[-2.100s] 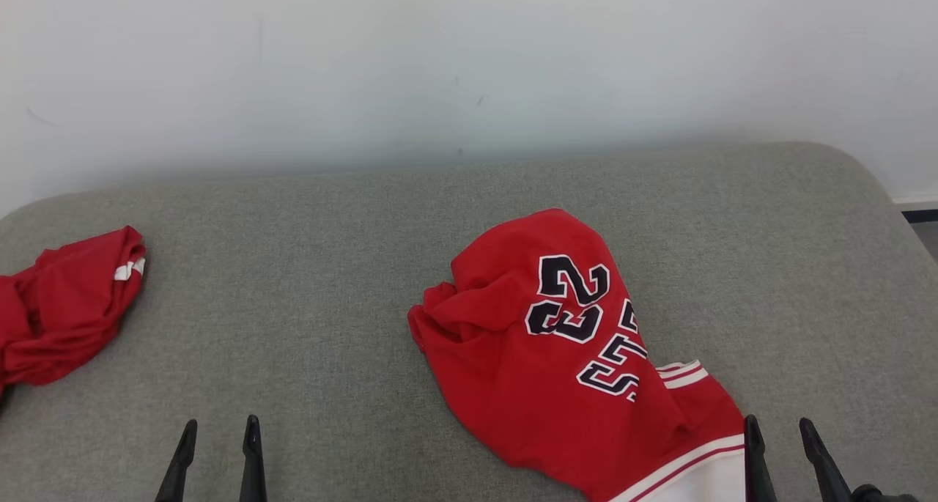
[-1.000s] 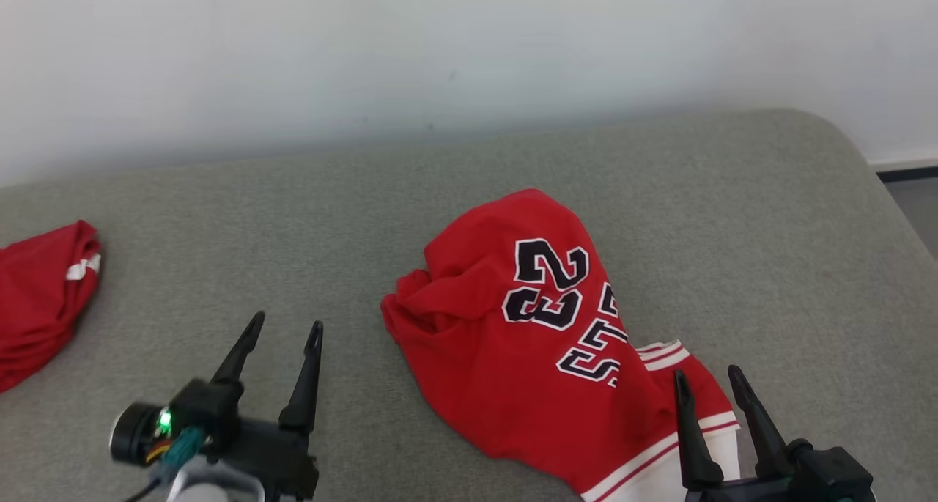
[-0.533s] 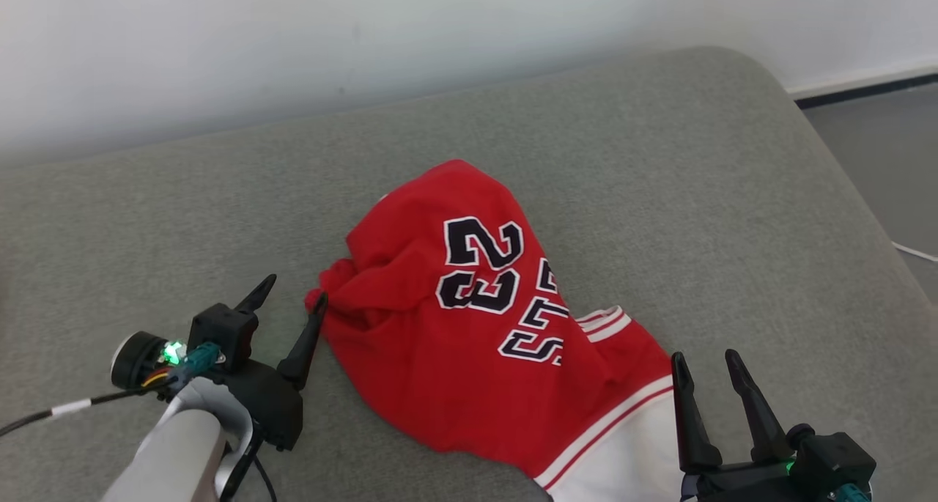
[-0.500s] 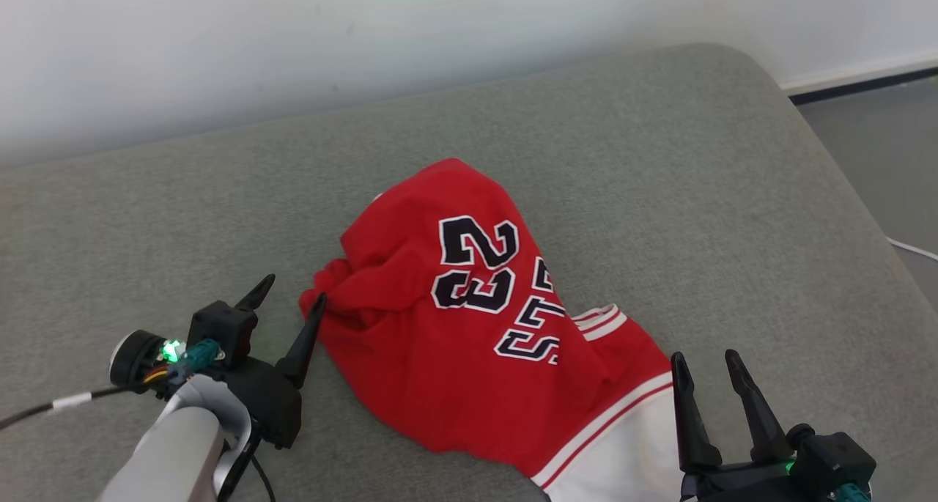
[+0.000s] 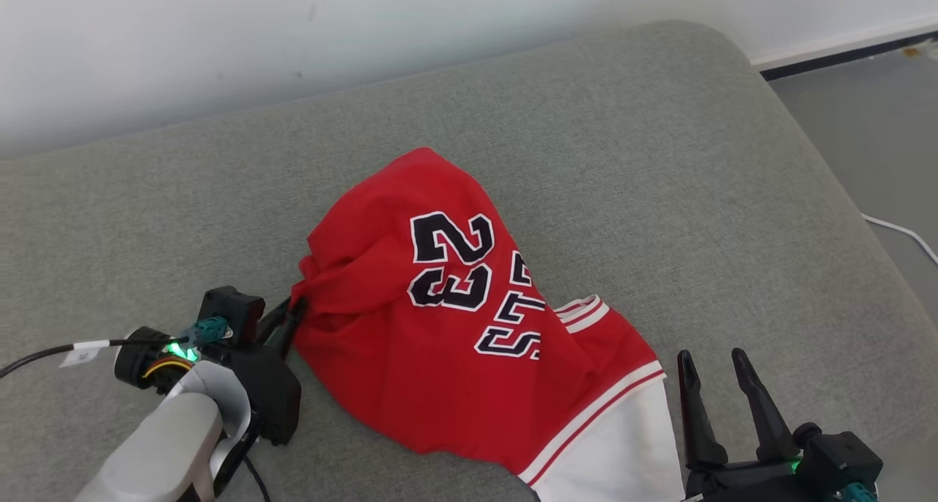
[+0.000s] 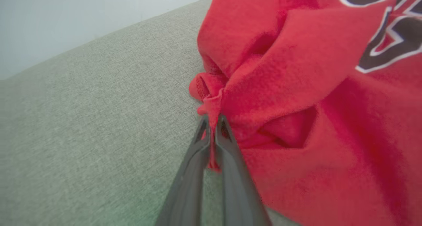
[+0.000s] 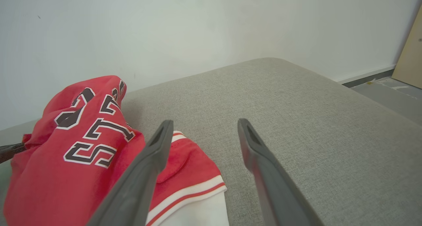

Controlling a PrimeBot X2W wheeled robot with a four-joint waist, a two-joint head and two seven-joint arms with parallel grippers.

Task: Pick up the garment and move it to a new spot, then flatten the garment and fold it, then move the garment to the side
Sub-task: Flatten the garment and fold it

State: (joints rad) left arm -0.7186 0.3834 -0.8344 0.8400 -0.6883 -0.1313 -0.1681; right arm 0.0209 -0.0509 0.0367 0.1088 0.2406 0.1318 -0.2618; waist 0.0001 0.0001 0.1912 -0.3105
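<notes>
The crumpled red fleece jersey (image 5: 381, 355) printed "23" is pinched at a fold by the left gripper (image 5: 292, 317); the right gripper (image 5: 711, 355) is spread, empty.

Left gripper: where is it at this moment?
The left gripper is at the head view's lower left, over the grey cushion, shut on a bunched fold at the left edge of the red jersey.

Open cushion (image 5: 659, 157) around crumpled garment (image 5: 381, 355)
</notes>
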